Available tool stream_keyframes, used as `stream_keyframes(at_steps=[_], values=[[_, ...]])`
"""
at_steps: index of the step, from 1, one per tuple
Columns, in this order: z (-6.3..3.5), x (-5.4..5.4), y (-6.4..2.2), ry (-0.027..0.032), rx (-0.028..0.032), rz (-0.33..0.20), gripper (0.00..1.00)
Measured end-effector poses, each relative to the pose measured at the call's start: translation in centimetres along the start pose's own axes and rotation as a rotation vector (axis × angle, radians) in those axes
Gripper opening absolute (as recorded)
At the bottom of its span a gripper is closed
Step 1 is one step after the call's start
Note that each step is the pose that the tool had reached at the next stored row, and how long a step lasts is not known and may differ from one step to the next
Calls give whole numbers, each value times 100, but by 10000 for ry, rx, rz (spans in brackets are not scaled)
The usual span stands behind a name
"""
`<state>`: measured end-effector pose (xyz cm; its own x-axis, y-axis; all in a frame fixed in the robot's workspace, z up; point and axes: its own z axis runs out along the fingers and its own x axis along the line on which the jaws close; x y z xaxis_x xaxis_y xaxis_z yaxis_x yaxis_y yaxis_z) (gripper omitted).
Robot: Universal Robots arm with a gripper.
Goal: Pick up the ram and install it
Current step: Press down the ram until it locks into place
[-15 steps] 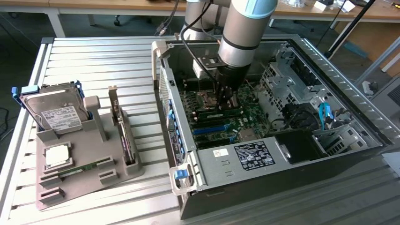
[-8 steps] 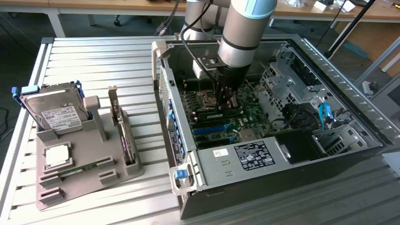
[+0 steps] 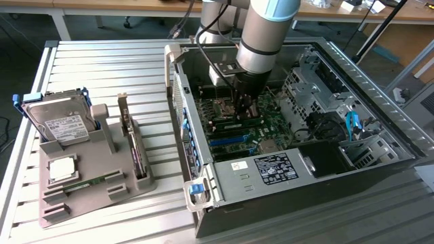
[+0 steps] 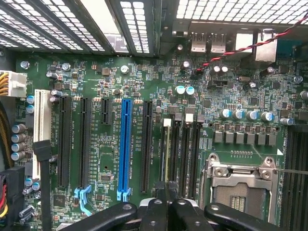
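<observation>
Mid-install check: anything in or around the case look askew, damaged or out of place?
Nothing stands out. The gripper is down over the motherboard inside the open case, at the memory slots beside the empty processor socket. On the grey holder outside, the hard drive and remaining parts sit squarely in their places.

Silver-grey tubular arm (image 3: 261, 35) with light-blue joint cap, black band and black fingers (image 4: 168, 199).
</observation>
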<state>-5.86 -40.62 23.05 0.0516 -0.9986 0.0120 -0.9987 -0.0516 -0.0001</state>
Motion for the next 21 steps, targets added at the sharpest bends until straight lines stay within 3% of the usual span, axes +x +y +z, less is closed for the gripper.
stream_keyframes(at_steps=[10, 17, 21], values=[[-399, 7, 1, 20, -10, 0, 11], [-404, 7, 1, 18, -9, 2, 11], [-405, 7, 1, 20, -22, 957, 11]])
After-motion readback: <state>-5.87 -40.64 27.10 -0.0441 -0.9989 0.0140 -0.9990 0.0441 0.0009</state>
